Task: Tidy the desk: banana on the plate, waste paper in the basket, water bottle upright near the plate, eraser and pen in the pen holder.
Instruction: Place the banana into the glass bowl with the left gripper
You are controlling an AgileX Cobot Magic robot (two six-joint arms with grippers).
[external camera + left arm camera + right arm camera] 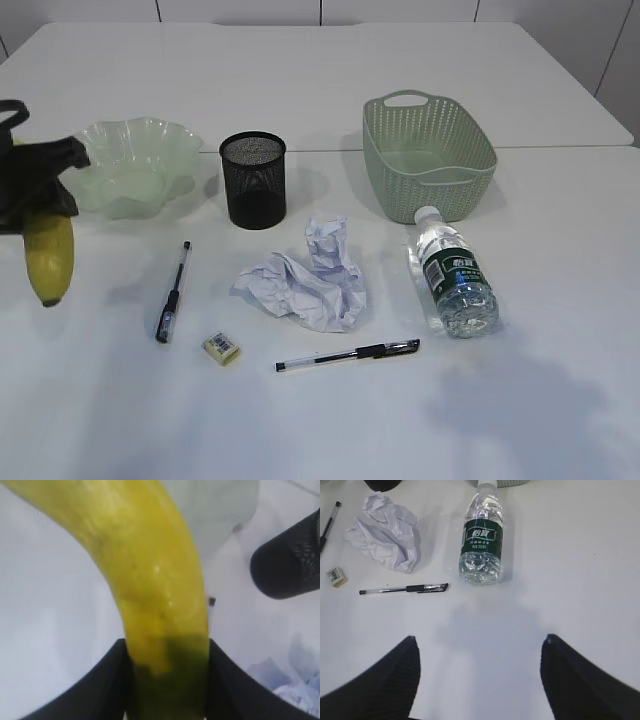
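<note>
My left gripper (pixel 166 647) is shut around the middle of a yellow banana (pixel 155 570), which hangs above the table at the far left (pixel 49 258), just in front of the pale green plate (pixel 130 165). Crumpled waste paper (pixel 305 278) lies mid-table. The water bottle (pixel 452 278) lies on its side in front of the green basket (pixel 430 155). Two pens (pixel 173 292) (pixel 350 354) and a yellowish eraser (pixel 221 347) lie in front of the black mesh pen holder (pixel 253 180). My right gripper (pixel 480 639) hovers open over bare table, nearer than the bottle (pixel 481 540).
The white table's rear section meets the front one along a seam behind the plate and basket. In the right wrist view the paper (pixel 387 532), one pen (pixel 405 589) and the eraser (pixel 336 576) lie to the left of the bottle.
</note>
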